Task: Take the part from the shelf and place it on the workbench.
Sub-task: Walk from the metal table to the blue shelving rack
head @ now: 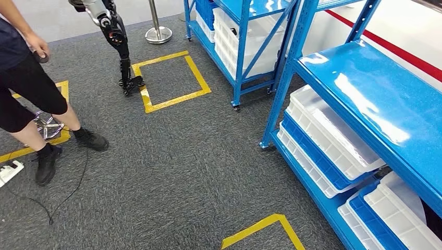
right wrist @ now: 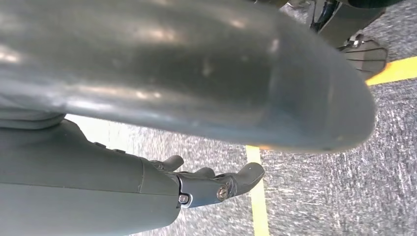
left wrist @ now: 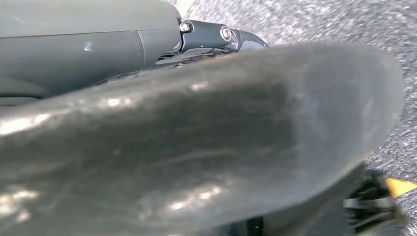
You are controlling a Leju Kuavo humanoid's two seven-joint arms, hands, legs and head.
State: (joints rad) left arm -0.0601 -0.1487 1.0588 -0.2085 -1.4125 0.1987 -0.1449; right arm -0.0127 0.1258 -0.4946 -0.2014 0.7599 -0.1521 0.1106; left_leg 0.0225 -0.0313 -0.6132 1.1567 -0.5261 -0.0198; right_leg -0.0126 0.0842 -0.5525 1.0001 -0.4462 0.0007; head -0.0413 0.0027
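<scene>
A blue shelf rack (head: 376,102) runs along my right side in the head view, its top board bare and glossy. White bins (head: 333,136) and blue bins (head: 373,221) sit on its lower levels; I cannot make out a part in them. My left hand (left wrist: 196,147) hangs over the grey carpet, its thick thumb close to the camera and its dark fingers (left wrist: 216,37) stretched out, holding nothing. My right hand (right wrist: 196,69) also hangs over the carpet with its fingers (right wrist: 216,184) straight and apart, empty.
A second blue rack (head: 245,36) with white bins stands further back. A person (head: 31,88) stands at the left with a small dark thing in one hand (head: 40,52). Another robot's leg (head: 121,47) stands by a yellow floor square (head: 172,80). A cable (head: 68,195) lies on the carpet.
</scene>
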